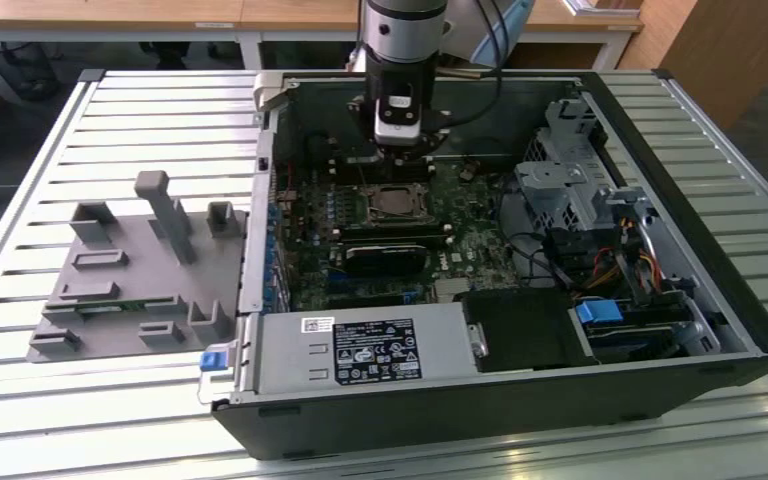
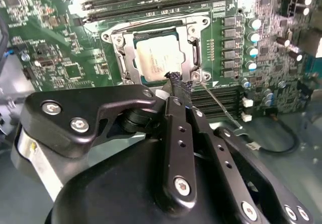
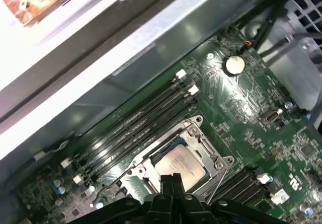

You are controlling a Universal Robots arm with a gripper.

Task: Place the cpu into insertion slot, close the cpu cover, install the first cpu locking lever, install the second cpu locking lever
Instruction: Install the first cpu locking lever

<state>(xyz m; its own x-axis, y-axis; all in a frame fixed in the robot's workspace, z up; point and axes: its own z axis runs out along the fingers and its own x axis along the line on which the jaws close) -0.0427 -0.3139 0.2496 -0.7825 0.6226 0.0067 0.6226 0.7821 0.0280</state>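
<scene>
Work stands partway: the cpu (image 1: 391, 205) sits in the insertion slot (image 2: 148, 79) at the exterior view's centre, the cpu cover (image 2: 126, 53) down to pin it. The gripper (image 2: 176, 83), clenched empty into one pushing tip, hovers beside a loose locking lever (image 2: 217, 102).

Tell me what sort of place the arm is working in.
Probably a lab or workshop bench: an opened computer case sits on a slatted metal table, a grey fixture block beside it, wooden desks behind.
</scene>
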